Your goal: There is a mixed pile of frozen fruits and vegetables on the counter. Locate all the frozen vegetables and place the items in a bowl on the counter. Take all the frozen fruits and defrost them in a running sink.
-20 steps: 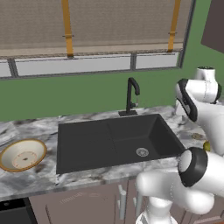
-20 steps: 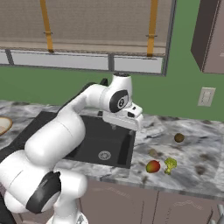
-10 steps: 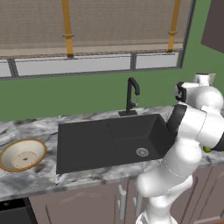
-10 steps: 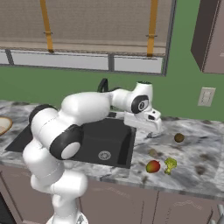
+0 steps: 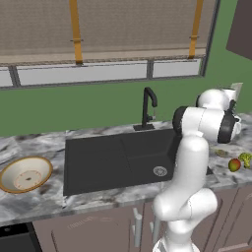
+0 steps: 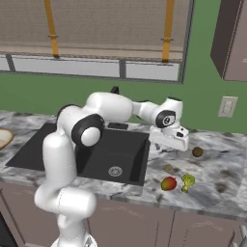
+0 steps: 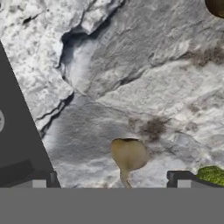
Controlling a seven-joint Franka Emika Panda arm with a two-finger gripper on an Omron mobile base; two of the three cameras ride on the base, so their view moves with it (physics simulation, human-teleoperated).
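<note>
A tan, pear-shaped lump (image 7: 127, 155) lies on the veined marble counter (image 7: 144, 83), between the wide-spread, empty gripper (image 7: 111, 179) tips. Rough green broccoli (image 6: 187, 181) and a smooth red-orange fruit (image 6: 168, 183) sit just beside it; the matte-black sink (image 6: 120, 154) lies alongside.

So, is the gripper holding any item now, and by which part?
Nothing is held. The gripper is open above the counter, and the brownish-grey lump lies between its fingertips, not gripped.

No legible text, labels or nos. on anything.
</note>
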